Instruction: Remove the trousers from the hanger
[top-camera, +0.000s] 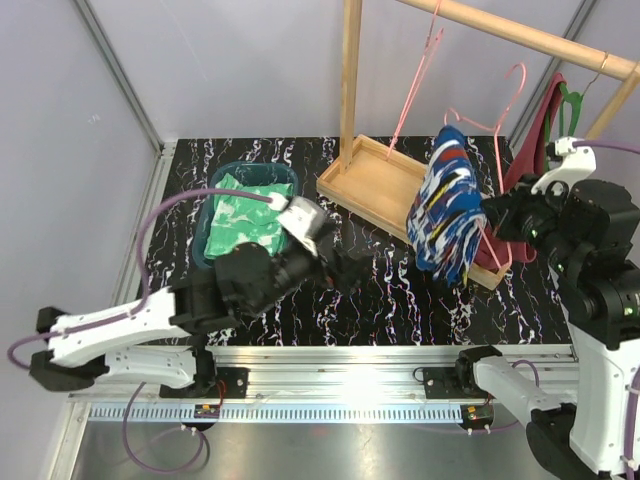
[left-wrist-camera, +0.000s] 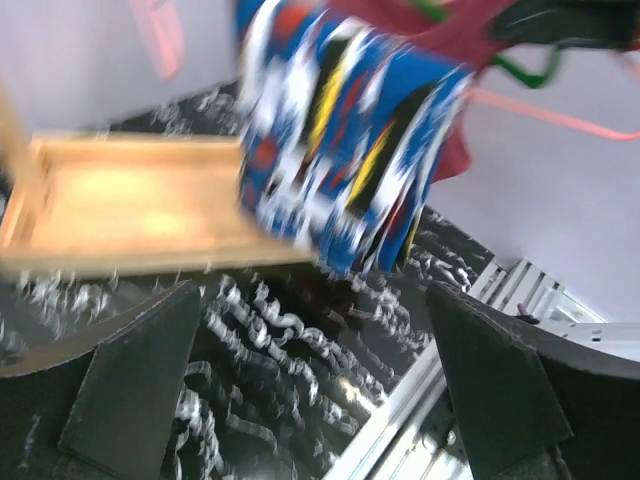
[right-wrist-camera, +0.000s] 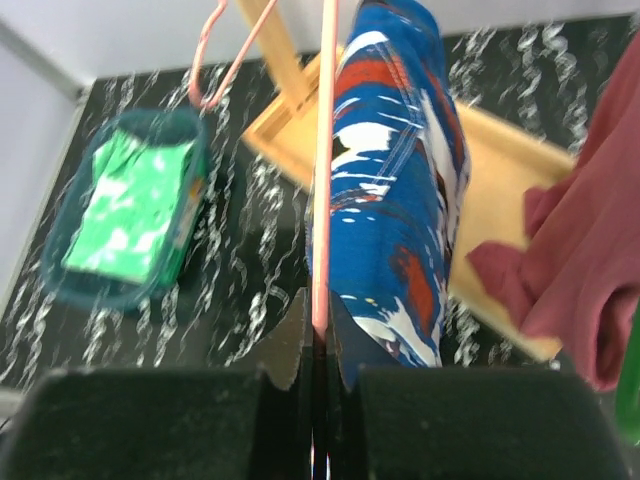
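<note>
Black marbled table (top-camera: 400, 300), grey walls.

Top view: blue trousers (top-camera: 447, 205) are draped over a pink hanger (top-camera: 524, 90) and hang above the front edge of the wooden tray (top-camera: 365, 185). Right gripper (top-camera: 492, 222) is at their right side, on the hanger wire. Green trousers (top-camera: 245, 215) lie bunched in the teal basket (top-camera: 213, 185), well to the left. Left gripper (top-camera: 350, 272) is high over the table between the basket and the blue pair, touching neither. The left arm reaches in from the near-left corner. Maroon tank top (top-camera: 530, 145) hangs behind the right arm.

Left wrist view: fingers (left-wrist-camera: 130, 390) are wide apart with nothing between them. The blue pair is ahead and above, blurred.

Right wrist view: jaws are pinched tight on the hanger wire, with blue cloth just right of it. The green pair sits in the basket off to the left.
</note>
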